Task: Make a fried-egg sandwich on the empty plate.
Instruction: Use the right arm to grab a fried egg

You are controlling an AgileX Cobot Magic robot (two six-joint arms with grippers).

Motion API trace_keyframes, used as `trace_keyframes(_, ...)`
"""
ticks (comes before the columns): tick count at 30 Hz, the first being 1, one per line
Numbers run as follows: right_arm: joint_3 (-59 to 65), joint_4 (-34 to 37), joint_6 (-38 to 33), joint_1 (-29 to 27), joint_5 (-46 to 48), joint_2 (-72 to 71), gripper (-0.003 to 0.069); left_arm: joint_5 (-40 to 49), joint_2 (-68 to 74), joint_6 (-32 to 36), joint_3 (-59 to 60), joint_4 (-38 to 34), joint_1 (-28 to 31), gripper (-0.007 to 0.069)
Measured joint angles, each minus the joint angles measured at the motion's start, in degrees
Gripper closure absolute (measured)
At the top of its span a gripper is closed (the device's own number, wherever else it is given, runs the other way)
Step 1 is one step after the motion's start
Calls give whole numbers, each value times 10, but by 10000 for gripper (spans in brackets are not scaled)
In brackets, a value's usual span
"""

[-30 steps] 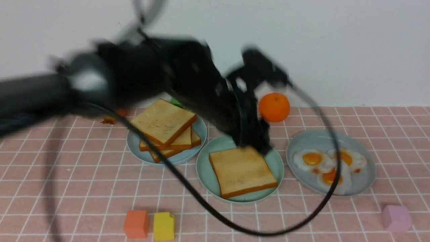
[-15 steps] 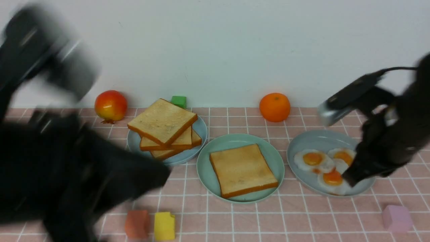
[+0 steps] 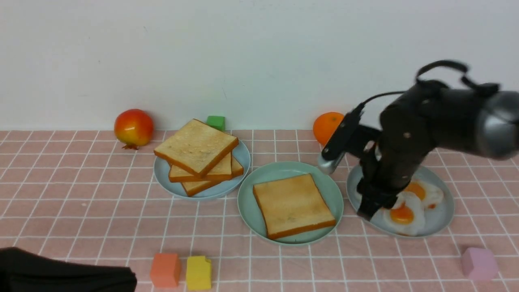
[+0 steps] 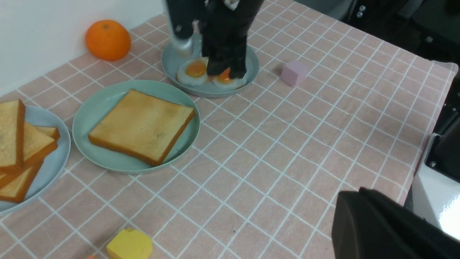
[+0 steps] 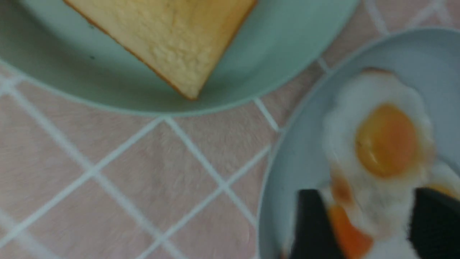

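The mint-green plate (image 3: 247, 202) holds one toast slice (image 3: 292, 205), lying flat; both show in the left wrist view, the plate (image 4: 93, 108) and the toast (image 4: 142, 126). Fried eggs (image 3: 403, 213) lie on a grey-blue plate (image 3: 440, 223) to its right. My right gripper (image 3: 367, 211) is coming down over that plate, open. In the right wrist view (image 5: 373, 226) its fingers (image 5: 312, 223) straddle overlapping egg whites beside a yolk (image 5: 386, 140). My left gripper (image 4: 350, 194) is pulled back near the table's front left, its tips together and empty.
A pile of toast (image 3: 196, 148) sits on a grey-blue plate (image 3: 162, 178) at the left. A red fruit (image 3: 134, 127), a green cube (image 3: 215, 121) and an orange (image 3: 326, 125) stand by the wall. Orange (image 3: 164, 269), yellow (image 3: 198, 272) and pink (image 3: 478, 263) cubes sit near the front.
My left arm has drawn back from the mint-green plate to the front left, leaving the toast there. My right arm has come in and moved left over the eggs.
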Motion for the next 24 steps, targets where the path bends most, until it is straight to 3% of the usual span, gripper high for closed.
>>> trace_keyframes(4,-18,-31,-4,0,-10,43,92,15,0,0,0,-2,0,612)
trace_keyframes(7,-25,-58,-4,0,-20,61,68,25,0,0,1,-2,0,612)
trace_keyframes(24,-33,-55,-14,-40,-43,92,160,31,0,-1,1,-4,0,612)
